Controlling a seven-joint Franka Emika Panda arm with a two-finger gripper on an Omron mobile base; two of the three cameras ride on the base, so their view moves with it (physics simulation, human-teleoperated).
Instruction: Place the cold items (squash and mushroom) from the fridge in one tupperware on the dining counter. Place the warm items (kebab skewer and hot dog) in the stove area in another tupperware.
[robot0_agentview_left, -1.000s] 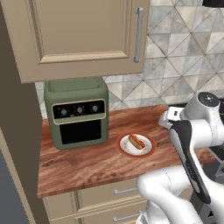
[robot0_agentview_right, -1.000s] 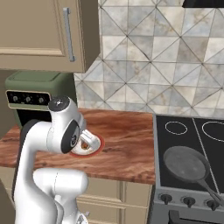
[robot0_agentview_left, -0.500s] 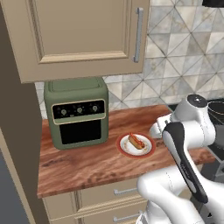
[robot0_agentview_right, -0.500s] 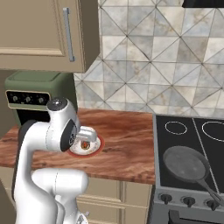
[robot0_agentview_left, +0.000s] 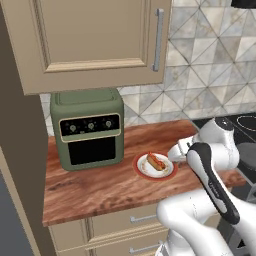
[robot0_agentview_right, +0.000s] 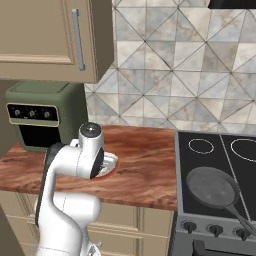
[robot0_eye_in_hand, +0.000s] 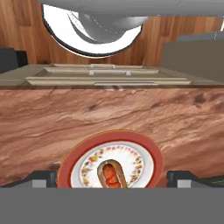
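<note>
Hot dog on plate, between open pincer fingers.

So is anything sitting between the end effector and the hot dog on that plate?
Nothing visible. The hot dog lies alone on the red-rimmed plate, and the open end effector is right over it with the hot dog between its fingers. The green oven stands off on the far side.

hot dog: 1 | plate: 1 | toaster oven: 1 | frying pan: 1 | upper cabinet: 1
</note>
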